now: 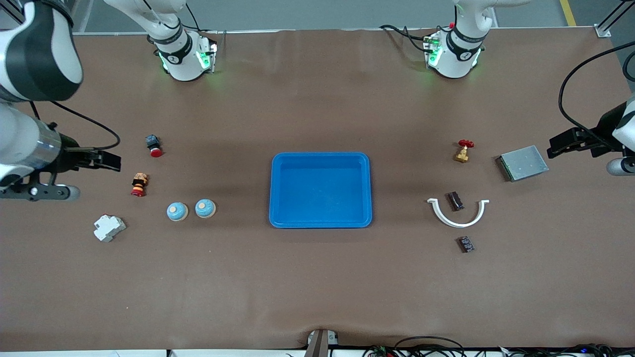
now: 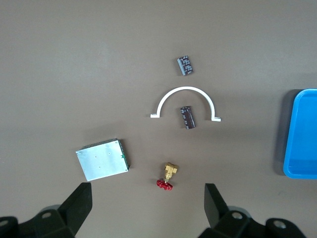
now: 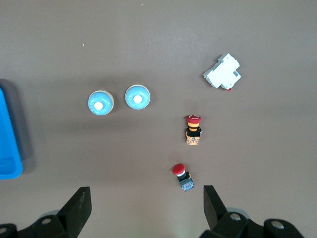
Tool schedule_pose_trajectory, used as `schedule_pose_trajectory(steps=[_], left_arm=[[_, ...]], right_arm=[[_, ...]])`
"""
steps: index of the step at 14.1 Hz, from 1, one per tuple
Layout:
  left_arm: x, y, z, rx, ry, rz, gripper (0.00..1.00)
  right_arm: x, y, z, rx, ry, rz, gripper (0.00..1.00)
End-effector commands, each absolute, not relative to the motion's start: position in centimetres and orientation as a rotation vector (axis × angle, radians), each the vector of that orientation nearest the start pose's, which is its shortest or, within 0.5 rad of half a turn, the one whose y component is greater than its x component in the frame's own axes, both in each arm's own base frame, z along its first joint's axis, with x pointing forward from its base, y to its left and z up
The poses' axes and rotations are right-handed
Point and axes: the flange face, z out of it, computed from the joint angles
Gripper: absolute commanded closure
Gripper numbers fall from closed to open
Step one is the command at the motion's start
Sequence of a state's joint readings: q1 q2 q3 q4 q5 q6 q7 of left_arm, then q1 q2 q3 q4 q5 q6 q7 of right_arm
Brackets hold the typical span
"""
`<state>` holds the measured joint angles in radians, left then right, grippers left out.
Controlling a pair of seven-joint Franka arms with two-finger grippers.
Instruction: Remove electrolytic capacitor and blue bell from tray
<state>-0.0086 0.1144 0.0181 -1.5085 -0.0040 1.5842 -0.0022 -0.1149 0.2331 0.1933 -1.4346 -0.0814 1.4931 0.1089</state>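
Left gripper [image 2: 147, 203]: jaws spread wide, empty, hanging over the table's left-arm end, above the bare strip beside the metal plate [image 1: 524, 163] and brass valve [image 1: 463, 151]. Right gripper [image 3: 146, 206]: jaws spread too, empty, over the right-arm end near the red push button [image 1: 154, 145] and the yellow-collared button [image 1: 139, 184].

Two capacitors: one [image 1: 455, 201] inside the white half-ring clip [image 1: 457, 213], the other [image 1: 466, 244] nearer the front camera, apart from the clip.

Two blue bells [image 1: 177, 211] [image 1: 205, 208] sit side by side, between the white breaker [image 1: 109, 228] and the blue tray [image 1: 320, 157].

Tray at table centre, with open brown surface on all its sides.
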Motion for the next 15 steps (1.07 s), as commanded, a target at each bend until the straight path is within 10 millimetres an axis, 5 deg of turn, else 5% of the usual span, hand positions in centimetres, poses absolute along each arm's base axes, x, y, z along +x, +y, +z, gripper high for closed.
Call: schedule_pose_trajectory(steps=[1, 6, 10, 15], left_arm=[[59.0, 0.3, 59.4, -3.136, -0.031, 0.038, 0.00], [58.9, 0.0, 60.1, -3.140, -0.022, 0.012, 0.00], [58.7, -0.8, 61.6, -3.135, 0.002, -0.036, 0.00], [58.9, -0.9, 61.2, -3.140, 0.002, -0.024, 0.00]], right_arm=[[60.1, 0.1, 55.6, -3.148, 0.025, 0.267, 0.00], [59.2, -2.1, 56.9, -3.156, -0.006, 0.261, 0.00], [58.9, -2.1, 57.7, -3.156, -0.006, 0.244, 0.00], [58.9, -2.0, 57.7, -3.158, -0.009, 0.239, 0.00]])
